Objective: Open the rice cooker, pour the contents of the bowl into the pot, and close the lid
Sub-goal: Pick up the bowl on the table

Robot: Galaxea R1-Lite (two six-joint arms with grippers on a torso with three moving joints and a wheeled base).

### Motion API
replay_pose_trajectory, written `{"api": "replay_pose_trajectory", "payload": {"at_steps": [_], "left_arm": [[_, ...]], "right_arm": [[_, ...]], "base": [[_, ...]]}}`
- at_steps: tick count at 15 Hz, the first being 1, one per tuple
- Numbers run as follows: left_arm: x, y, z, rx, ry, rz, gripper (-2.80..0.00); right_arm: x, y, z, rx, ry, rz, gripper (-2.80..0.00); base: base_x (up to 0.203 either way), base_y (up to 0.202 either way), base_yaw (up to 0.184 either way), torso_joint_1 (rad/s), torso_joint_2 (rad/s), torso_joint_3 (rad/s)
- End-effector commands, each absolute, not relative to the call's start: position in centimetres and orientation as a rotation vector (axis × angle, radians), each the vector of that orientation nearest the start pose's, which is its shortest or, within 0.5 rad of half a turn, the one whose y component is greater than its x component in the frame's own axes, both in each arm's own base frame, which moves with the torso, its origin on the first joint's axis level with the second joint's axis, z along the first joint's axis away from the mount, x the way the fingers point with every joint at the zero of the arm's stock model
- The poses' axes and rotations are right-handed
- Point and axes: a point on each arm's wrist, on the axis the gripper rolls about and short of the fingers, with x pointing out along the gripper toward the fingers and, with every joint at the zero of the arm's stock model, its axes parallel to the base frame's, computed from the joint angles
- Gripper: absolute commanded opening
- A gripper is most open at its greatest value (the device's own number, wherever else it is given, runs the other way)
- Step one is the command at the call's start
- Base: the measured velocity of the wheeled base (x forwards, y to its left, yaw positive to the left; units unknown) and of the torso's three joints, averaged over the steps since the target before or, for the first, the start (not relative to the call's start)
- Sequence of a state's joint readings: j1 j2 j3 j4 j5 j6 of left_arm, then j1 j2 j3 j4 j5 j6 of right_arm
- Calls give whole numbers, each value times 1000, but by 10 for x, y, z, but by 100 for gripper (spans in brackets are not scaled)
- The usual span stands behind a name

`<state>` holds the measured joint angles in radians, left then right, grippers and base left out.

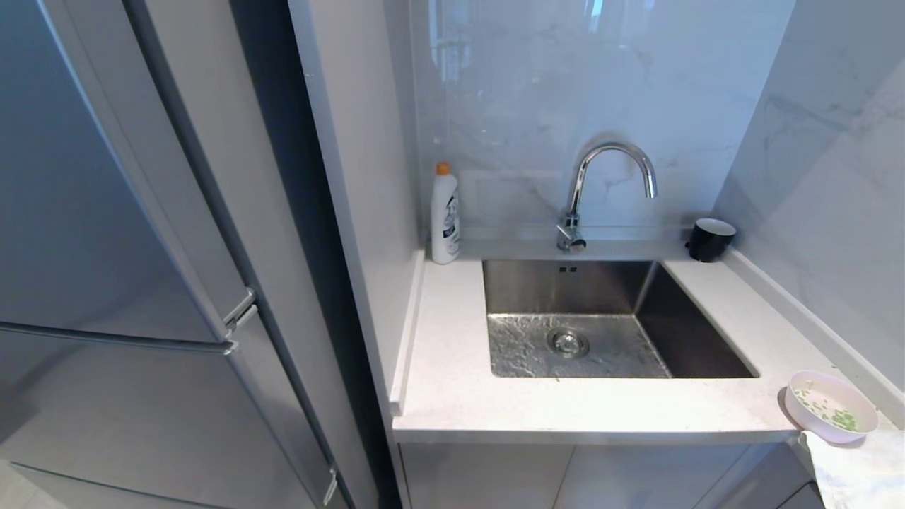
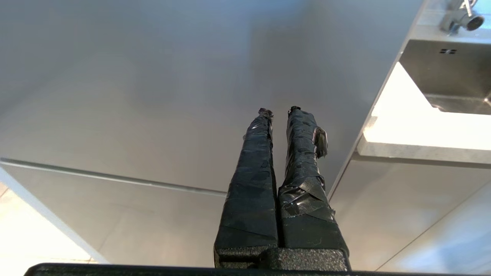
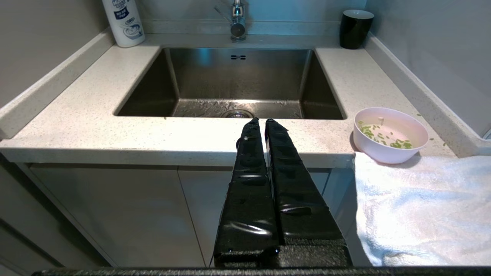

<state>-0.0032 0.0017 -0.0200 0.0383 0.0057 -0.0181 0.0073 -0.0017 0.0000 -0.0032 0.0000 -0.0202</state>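
On the desk's near right corner: the pink-white bowl stands upright, with green bits and a little pale stuff in it; its near edge touches a white towel draped over the desk's front edge.
Bowl contents: not yet poured, by the look of it; the bits lie inside the bowl, though a few green flecks are scattered on the desk just beside it.
Rice cooker: not visible in any view, so its place cannot be told; nor can whether the lid is up or down, or what the pot holds.
Left gripper: low, out of the head view, in front of the grey fridge door and left of the desk's end; its taped fingers are nearly together, with a narrow gap at the tips, and they hold nothing.
Right gripper: low and in front of the cabinet doors, below the desk's front edge, pointed toward the sink; fingers pressed together, empty, the bowl off to its right and well apart.
Other things: a white bottle with an orange cap at the far left of the desk, a chrome tap behind the sink, a black cup at the far right.
Progress: I judge the task at its very start; nothing is grasped.
Left to do: find and open the cooker, lift the bowl, tip it into the pot, shut the lid.
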Motion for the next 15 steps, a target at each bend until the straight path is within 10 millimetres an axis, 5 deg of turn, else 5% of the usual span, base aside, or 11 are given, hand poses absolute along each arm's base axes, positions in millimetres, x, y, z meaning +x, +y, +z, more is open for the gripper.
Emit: {"api": "replay_pose_trajectory", "payload": {"at_steps": [1, 4, 15], "left_arm": [[-24, 0, 77, -18, 20, 3, -280], [-24, 0, 77, -18, 20, 3, -280], [-24, 0, 77, -18, 18, 3, -280]], "right_arm": [[-23, 0, 76, -20, -4, 8, -280], [-23, 0, 76, -17, -5, 8, -280], [-23, 0, 76, -18, -5, 8, -280]], "base": [[0, 0, 0, 0, 0, 0], [2, 3, -41, 0, 2, 1], [2, 8, -176, 3, 5, 4]]}}
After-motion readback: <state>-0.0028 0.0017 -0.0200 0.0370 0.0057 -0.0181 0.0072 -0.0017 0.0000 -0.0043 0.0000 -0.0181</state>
